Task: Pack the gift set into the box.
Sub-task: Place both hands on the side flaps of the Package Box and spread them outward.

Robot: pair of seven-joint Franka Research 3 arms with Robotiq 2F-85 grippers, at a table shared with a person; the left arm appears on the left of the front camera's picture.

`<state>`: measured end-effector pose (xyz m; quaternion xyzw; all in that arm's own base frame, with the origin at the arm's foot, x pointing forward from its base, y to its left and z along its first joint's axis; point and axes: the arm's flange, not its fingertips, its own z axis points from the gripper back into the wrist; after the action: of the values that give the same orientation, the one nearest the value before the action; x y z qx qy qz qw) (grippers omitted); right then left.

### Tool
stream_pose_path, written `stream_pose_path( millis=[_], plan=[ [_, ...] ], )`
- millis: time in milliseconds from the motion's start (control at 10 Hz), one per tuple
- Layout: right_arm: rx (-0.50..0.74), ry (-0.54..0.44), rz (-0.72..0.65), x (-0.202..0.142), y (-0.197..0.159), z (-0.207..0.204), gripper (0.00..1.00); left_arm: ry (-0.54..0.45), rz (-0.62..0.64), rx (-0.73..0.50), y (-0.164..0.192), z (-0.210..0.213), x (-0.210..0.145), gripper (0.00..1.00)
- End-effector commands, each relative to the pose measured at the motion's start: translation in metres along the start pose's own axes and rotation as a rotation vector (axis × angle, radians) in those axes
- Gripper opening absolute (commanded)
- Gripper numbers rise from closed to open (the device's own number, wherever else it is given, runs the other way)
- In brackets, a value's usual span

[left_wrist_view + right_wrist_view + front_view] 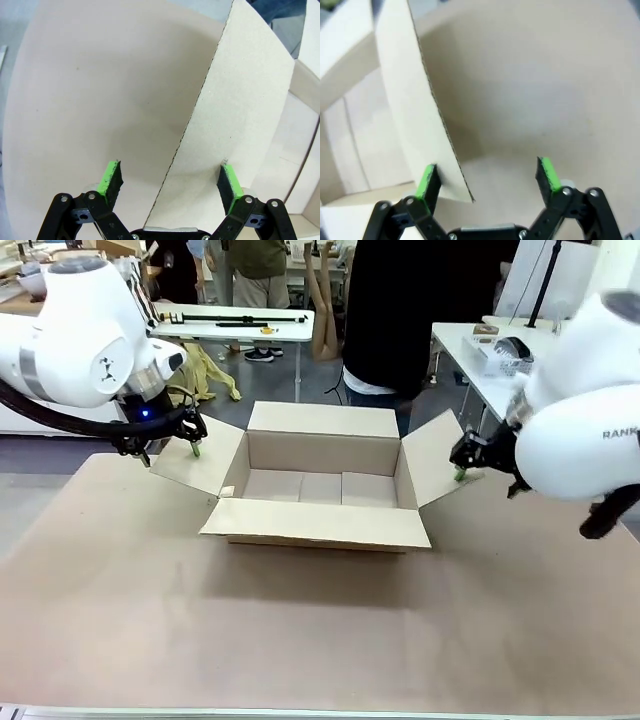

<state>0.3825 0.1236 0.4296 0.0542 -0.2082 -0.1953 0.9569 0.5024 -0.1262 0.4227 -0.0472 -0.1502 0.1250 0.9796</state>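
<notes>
1. The box (pixel 318 492), a brown corrugated carton, sits open on the table (pixel 300 640) with all four flaps splayed outward and nothing visible inside it. The gift set is in none of the views, so where it lies cannot be told.
2. The left gripper (pixel 168 438) is at the outer edge of the box's left flap (pixel 195 462). In the left wrist view its fingers are spread wide and straddle the flap's edge (pixel 240 125) without pinching it.
3. The right gripper (pixel 466 462) is at the outer edge of the box's right flap (pixel 437 455), also wide apart. One pad (pixel 426 181) lies just beside the cardboard; whether it touches cannot be told.
4. Risk: closing on a thin flap corner could crease or tear the corrugated board.
5. Risk: uneven pulls from the two sides could slide or twist the light, empty box away from its spot.
6. Risk: if either flap slips free it may spring inward over the opening and block the gift set's way in.
</notes>
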Motion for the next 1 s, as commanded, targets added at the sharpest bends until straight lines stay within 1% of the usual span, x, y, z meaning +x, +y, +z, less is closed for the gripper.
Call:
stream_pose_path(
  millis=[0,900],
  plan=[
    [-0.078,0.045,0.013,0.0022,0.0281,0.0157,1.0,-0.005,0.016,0.024,-0.0016,0.0014,-0.0012,1.0],
    [-0.078,0.045,0.013,0.0022,0.0281,0.0157,1.0,-0.005,0.016,0.024,-0.0016,0.0014,-0.0012,1.0]
  ],
)
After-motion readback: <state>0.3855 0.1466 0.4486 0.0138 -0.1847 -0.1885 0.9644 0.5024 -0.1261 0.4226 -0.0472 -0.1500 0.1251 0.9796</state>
